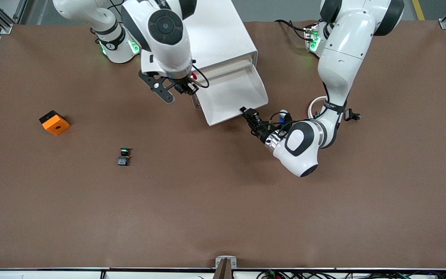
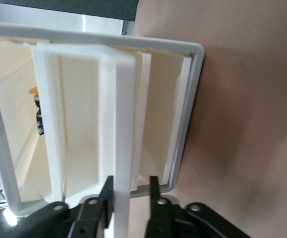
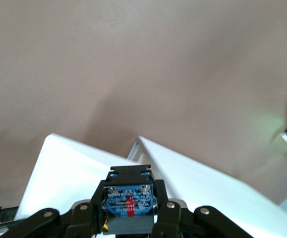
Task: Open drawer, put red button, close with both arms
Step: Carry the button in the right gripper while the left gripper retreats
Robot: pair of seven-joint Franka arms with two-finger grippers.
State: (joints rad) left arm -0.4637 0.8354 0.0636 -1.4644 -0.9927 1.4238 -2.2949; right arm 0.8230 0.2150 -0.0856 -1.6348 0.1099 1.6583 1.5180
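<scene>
The white drawer (image 1: 234, 93) stands pulled out of its white cabinet (image 1: 223, 37) and has an orange-capped button inside. My right gripper (image 1: 186, 87) is shut on the red button (image 1: 193, 76) and holds it in the air over the drawer's side toward the right arm's end. In the right wrist view the fingers (image 3: 163, 198) clamp the button's blue-labelled body (image 3: 129, 203). My left gripper (image 1: 247, 112) is at the drawer's front. Its jaws straddle the white handle fin (image 2: 123, 148): one finger (image 2: 105, 196) touches it, the other (image 2: 154, 191) stands apart.
A green-capped button (image 1: 124, 156) lies on the brown table (image 1: 223, 201), toward the right arm's end and nearer the camera than the drawer. An orange block (image 1: 54, 122) lies further toward that end. The left arm's wrist (image 1: 298, 149) hangs low beside the drawer front.
</scene>
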